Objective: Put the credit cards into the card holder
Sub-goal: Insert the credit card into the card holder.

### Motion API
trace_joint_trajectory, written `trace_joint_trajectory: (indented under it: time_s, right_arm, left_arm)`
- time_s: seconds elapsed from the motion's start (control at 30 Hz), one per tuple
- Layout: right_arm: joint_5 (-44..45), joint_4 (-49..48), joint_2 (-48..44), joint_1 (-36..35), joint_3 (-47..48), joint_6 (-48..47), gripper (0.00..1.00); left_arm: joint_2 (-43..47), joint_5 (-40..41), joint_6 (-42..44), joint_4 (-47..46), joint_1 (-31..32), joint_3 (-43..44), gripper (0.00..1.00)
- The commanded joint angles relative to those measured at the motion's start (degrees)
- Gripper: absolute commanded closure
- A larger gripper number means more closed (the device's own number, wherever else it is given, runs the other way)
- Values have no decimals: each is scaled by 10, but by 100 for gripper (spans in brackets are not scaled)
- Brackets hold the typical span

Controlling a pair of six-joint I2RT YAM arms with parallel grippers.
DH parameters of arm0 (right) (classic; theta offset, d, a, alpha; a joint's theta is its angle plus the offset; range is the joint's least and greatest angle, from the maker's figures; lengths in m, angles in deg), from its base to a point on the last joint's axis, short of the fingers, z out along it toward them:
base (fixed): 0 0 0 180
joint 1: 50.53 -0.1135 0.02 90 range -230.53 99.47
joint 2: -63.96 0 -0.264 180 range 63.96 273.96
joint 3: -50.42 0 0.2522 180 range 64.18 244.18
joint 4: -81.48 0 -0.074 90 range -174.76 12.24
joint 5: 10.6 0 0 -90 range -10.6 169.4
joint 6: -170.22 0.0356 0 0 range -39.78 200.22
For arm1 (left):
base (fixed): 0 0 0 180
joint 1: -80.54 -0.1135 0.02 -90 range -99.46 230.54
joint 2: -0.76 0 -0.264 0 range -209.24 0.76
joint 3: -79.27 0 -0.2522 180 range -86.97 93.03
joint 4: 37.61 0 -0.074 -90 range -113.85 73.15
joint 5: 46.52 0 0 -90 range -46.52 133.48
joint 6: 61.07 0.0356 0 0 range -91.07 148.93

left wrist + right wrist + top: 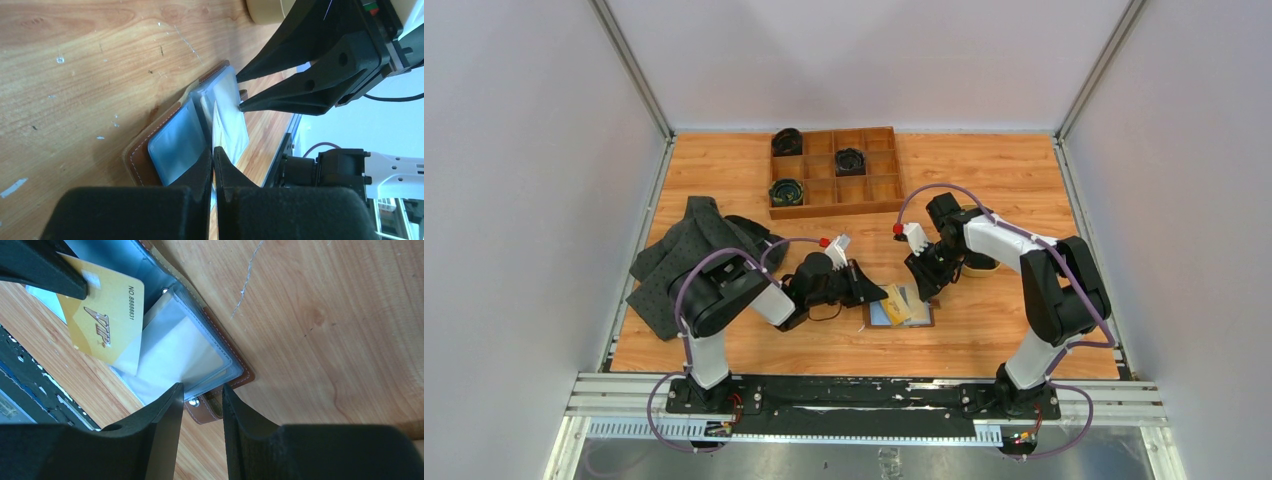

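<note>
The card holder (914,318) lies open on the table, brown leather (235,357) with pale blue sleeves (177,145) facing up. My left gripper (213,150) is shut on a yellow-gold credit card (107,322), held tilted with its lower corner against the clear sleeves (180,352). In the left wrist view the card (214,122) shows edge-on. My right gripper (202,389) is open at the holder's right end, its fingers either side of the snap tab (202,410), one fingertip (175,392) at the sleeve's edge. From above, both grippers (882,292) (927,283) meet over the holder.
A wooden compartment tray (834,172) with dark round items stands at the back. A dark cloth (689,260) lies to the left. A tan dish (980,265) sits partly under my right arm, just behind the holder.
</note>
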Motion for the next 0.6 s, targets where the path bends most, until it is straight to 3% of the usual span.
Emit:
trace_joint_trajectory:
  time_s: [0.0, 0.57]
  right_arm:
    - [22, -5, -11, -9, 5, -2, 62]
    - [20, -7, -17, -11, 4, -1, 62]
  left_arm:
    - [-15, -3, -8, 14, 11, 0, 100]
    - [-44, -37, -24, 115, 11, 50, 100]
